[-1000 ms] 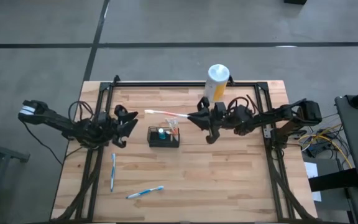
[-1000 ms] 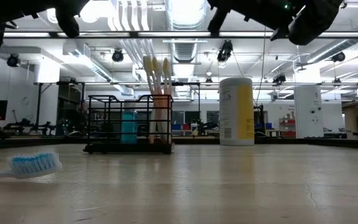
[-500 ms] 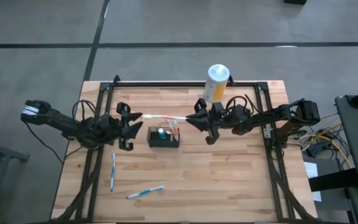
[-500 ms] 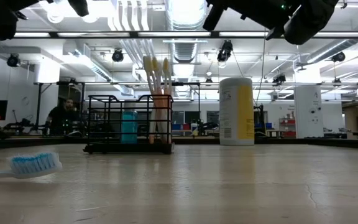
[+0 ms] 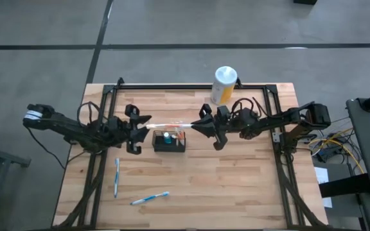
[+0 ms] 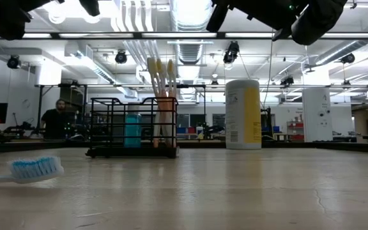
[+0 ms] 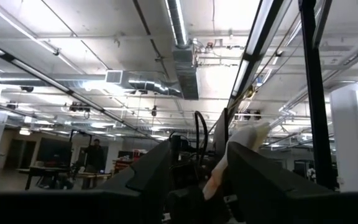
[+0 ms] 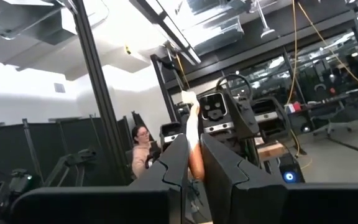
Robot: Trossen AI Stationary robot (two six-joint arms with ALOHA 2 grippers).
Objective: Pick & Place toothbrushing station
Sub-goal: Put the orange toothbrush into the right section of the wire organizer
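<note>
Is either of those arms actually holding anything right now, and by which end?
The right gripper holds a pale toothbrush by its handle end. The left gripper is open around the other end.

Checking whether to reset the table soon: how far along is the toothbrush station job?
Done: the black mesh basket already holds pale toothbrushes and a teal item. In hand: the right end effector is shut on a white toothbrush held above the basket, with the left end effector at its other end. Left: two blue toothbrushes lie on the table.
</note>
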